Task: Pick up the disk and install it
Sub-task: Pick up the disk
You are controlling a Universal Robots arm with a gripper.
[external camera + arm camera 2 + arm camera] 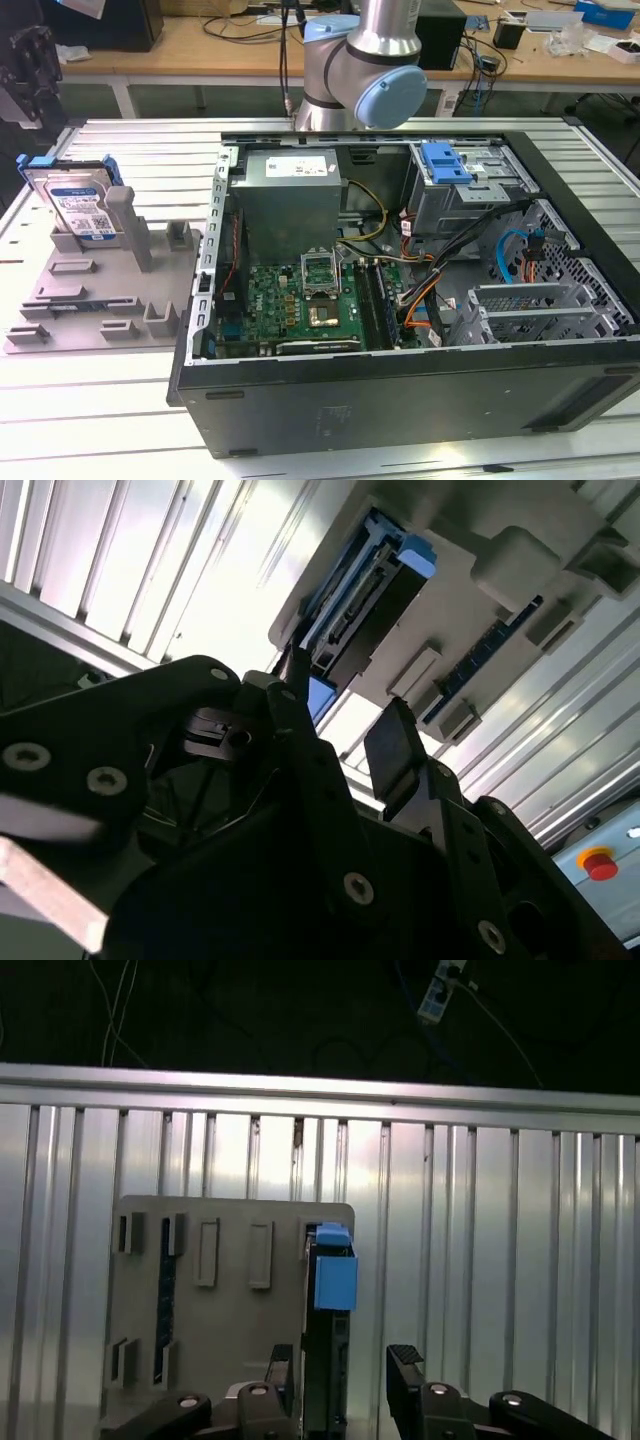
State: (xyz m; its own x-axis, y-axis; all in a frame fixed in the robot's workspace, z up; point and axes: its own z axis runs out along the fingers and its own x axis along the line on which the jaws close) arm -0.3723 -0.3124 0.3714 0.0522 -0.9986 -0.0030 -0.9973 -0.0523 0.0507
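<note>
The disk (76, 200) is a silver drive with a blue-and-white label in a blue carrier rail. It stands on edge, leaning at the far end of the grey fixture plate (100, 290), at the exterior view's left. In both wrist views I see the disk edge-on (328, 1305) (365, 590) ahead of my gripper (345, 1375) (345, 730). The gripper is open, its two black fingers (405, 1370) apart and nothing between them. It is some way off from the disk and lined up with it.
An open computer case (400, 270) with motherboard, power supply and cables lies right of the plate. A blue bracket (447, 163) sits on its drive cage. My arm's joint (360, 60) stands behind the case. Everything rests on a ribbed aluminium table (90, 400).
</note>
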